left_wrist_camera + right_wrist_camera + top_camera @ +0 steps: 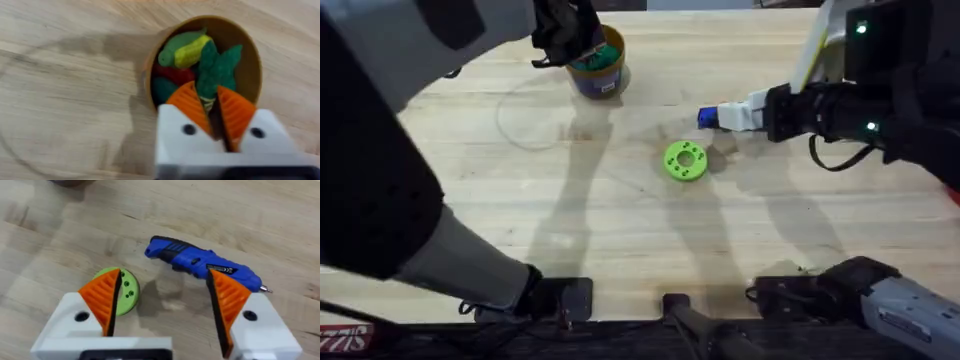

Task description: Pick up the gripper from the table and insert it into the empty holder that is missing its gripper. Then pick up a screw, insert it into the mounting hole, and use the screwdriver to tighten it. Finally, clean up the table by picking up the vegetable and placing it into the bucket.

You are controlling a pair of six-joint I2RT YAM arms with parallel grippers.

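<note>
Your left gripper (215, 107) hangs right over the bucket (250, 55), its orange pads (192, 107) pinched on the stalk end of the vegetable (215, 70), whose dark green leafy body points down into the tub. Under and beside it in the bucket you can see a yellow and green toy food (187, 50) and a red toy food (172, 74). From overhead the bucket (605, 68) sits at the far left-centre of the table (620, 220), with the left gripper (565, 40) covering part of its rim.

Your right gripper (162, 297) is spread wide with nothing between the pads. The screwdriver (202, 262) lies flat on the wood just beyond its fingertips, touching neither finger. The green disc (125, 290) sits by the other finger, partly hidden behind it; overhead, the disc (685, 160) lies near the table's middle with the screwdriver (708, 117) just past it.

The table is pale wood, with faint ring marks near the bucket.
</note>
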